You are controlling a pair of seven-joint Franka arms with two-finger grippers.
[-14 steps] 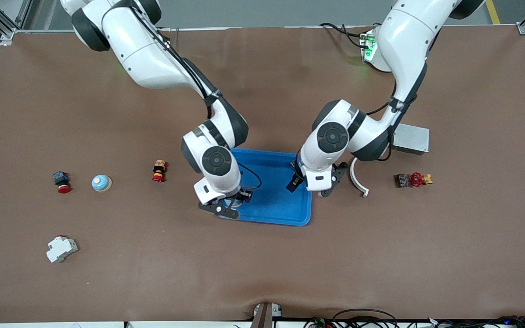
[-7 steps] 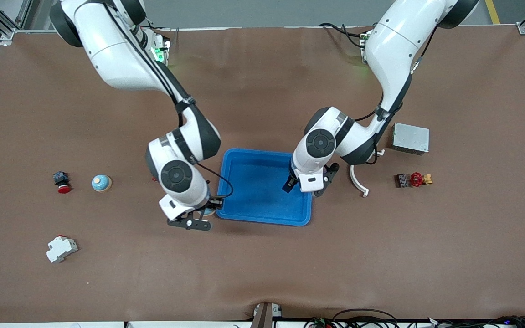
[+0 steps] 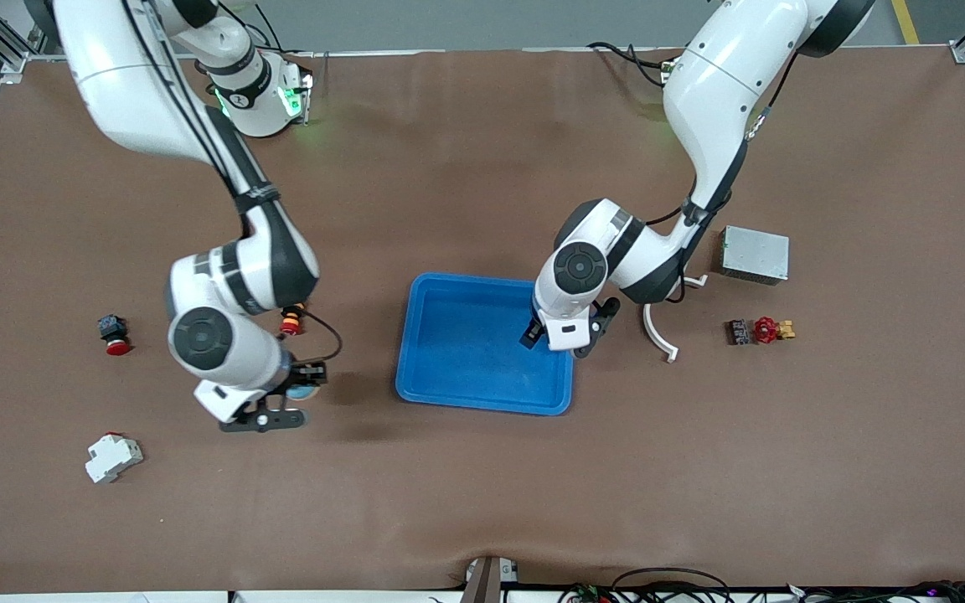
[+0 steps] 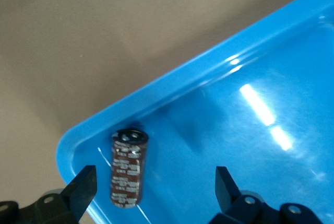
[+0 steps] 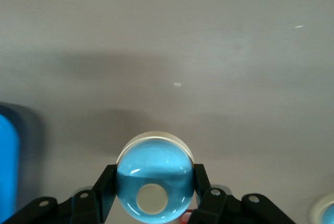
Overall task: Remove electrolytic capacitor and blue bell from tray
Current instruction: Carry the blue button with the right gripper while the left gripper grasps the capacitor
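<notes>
Tray (image 3: 449, 368) sits mid-worktop (image 3: 482, 502); capacitor (image 4: 127, 174) lies in it by the corner under the left gripper (image 3: 565, 331). Right gripper (image 3: 277, 402), clamped on the bell (image 5: 154, 179), hangs over bare worktop beside the tray, toward the right arm's end.

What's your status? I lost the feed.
Left gripper open over tray corner, capacitor lying in tray. Right gripper shut on bell, over table beside tray. Nothing blocking.

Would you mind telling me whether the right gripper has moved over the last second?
Yes. The right gripper, holding the bell, has left the blue tray and moved toward the right arm's end of the table.
</notes>
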